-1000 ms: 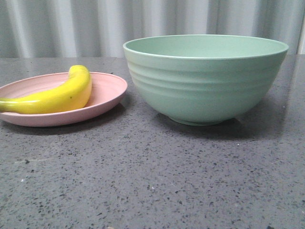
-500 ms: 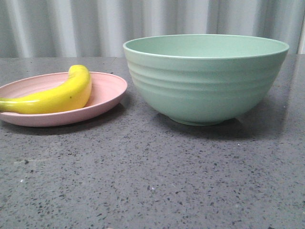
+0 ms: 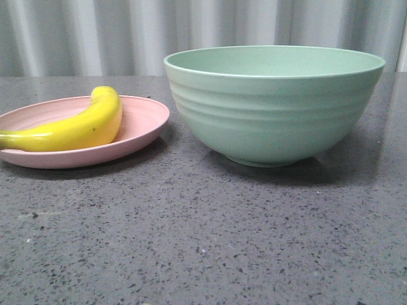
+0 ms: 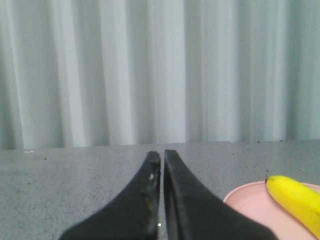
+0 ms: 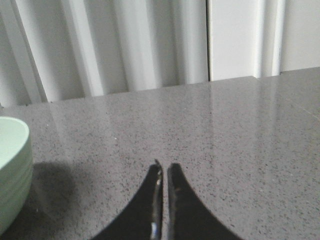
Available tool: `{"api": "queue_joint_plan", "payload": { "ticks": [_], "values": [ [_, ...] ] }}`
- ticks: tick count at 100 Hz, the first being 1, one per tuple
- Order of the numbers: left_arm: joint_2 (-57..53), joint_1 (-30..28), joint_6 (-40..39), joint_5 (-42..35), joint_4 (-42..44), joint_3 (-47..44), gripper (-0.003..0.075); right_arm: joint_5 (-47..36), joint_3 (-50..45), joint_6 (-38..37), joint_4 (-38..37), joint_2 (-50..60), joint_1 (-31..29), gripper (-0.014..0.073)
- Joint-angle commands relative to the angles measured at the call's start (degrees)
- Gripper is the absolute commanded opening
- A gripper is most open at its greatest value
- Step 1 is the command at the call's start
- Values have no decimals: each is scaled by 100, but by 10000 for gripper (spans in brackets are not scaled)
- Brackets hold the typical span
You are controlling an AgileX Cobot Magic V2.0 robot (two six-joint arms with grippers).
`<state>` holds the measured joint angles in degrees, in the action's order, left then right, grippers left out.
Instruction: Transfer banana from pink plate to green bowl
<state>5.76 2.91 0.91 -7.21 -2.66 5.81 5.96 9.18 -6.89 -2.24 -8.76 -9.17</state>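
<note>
On the speckled grey stone table (image 3: 203, 241), my glossy yellow curved banana (image 3: 76, 127) lies across the shallow round pale-pink plate (image 3: 143, 121), its thin end hanging over the rim toward my left. Just beside the plate, apart from it by a narrow strip of table, stands the deep ribbed mint-green bowl (image 3: 273, 108); what I see of its inside wall is bare, though its floor is hidden from the front camera.

Neither arm shows in the front view. My left pincer (image 4: 162, 157) has its black tips pressed nearly together with only a sliver between them, gripping nothing, and the banana's rounded end sits on the plate off to one side of it. My right pincer (image 5: 163, 170) is likewise closed up on nothing, over bare table with the bowl's wall at the edge of its view.

Risks as I judge them — the banana's skin looks slick and curved, so a pinch off its middle could let it pivot or squirt out. The plate is light and low; a descent that catches its rim could tip or shove it. The bowl's wall is tall, so a low carry could knock the fruit loose against the rim.
</note>
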Motion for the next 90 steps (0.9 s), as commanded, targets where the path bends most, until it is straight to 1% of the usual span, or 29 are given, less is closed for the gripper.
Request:
{"api": "queue_joint_plan", "payload": {
  "ticks": [1,14,19,25,35,37,39,41,42,45,50,57,67,76,90],
  "values": [
    [124,-7,-31,-514,-86,320,-20,-547,255,17,71,-203,-11,-64],
    [391,-7,-31,334,-86,821,-19,182,545,17,81,-411,-11,-64],
    [581,-7,-31,513,-63,1027,-15,443,651,17,81,-541,-11,-64],
    [825,-7,-31,565,-63,1232,21,550,716,17,81,-678,-11,-64],
    [1262,-7,-7,437,-13,1512,191,559,716,17,81,-874,-11,-64],
    [1379,-7,-7,315,2,1537,253,559,716,17,81,-907,-11,-64],
    [1433,-7,-7,232,2,1535,284,559,716,17,81,-931,-11,-64],
    [1513,-7,-7,69,2,1540,340,559,716,17,81,-965,-11,-64],
    [1538,-7,-7,17,2,1540,340,559,716,17,81,-967,-11,-64],
    [1643,-7,-7,-163,2,1540,395,559,716,17,81,-1008,-11,-64],
    [1852,-7,-34,-425,2,1540,445,559,716,17,81,-1050,-11,-64],
    [2074,-7,-91,-470,2,1616,449,559,716,17,81,-1085,-11,-64],
    [2487,157,-91,13,-25,1924,448,559,716,17,81,-1095,-11,-64],
    [2884,507,-91,461,-191,2298,448,559,716,17,81,-1118,-11,-64],
    [3623,1304,-91,689,-190,2736,448,559,716,17,81,-1153,-11,-64]
  ]
}}
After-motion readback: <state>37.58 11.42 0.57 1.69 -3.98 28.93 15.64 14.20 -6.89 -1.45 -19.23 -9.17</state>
